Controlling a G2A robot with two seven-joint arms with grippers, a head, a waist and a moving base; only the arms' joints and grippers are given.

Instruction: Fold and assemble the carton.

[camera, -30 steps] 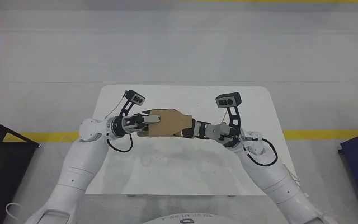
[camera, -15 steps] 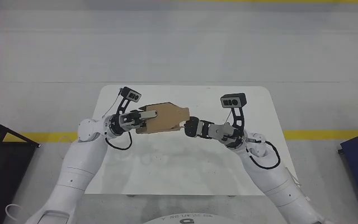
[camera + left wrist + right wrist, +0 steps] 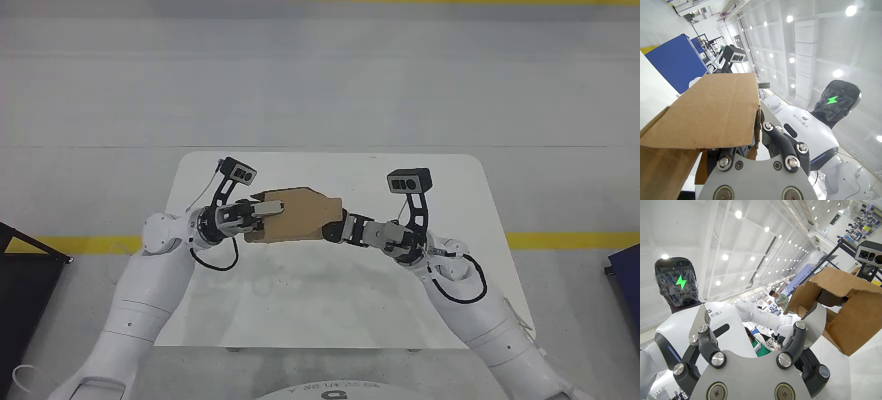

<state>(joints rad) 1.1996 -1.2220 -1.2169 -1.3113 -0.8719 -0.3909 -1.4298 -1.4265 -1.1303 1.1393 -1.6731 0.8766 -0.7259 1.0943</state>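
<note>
Holding: the left gripper (image 3: 263,213) pinches the carton (image 3: 300,215) at its left end, one finger lying on the upper panel, the other hidden behind cardboard.
Carton: brown cardboard, partly folded, lying lengthwise between the two grippers over the far half of the table (image 3: 330,300); contact with the tabletop cannot be told.
Carton, right end: open, with loose, ragged-edged flaps.
Right gripper (image 3: 335,231): at the carton's right end, fingers spread wide; one finger (image 3: 816,317) just beside an end flap, the other well apart from it.
Table: white, rectangular.
</note>
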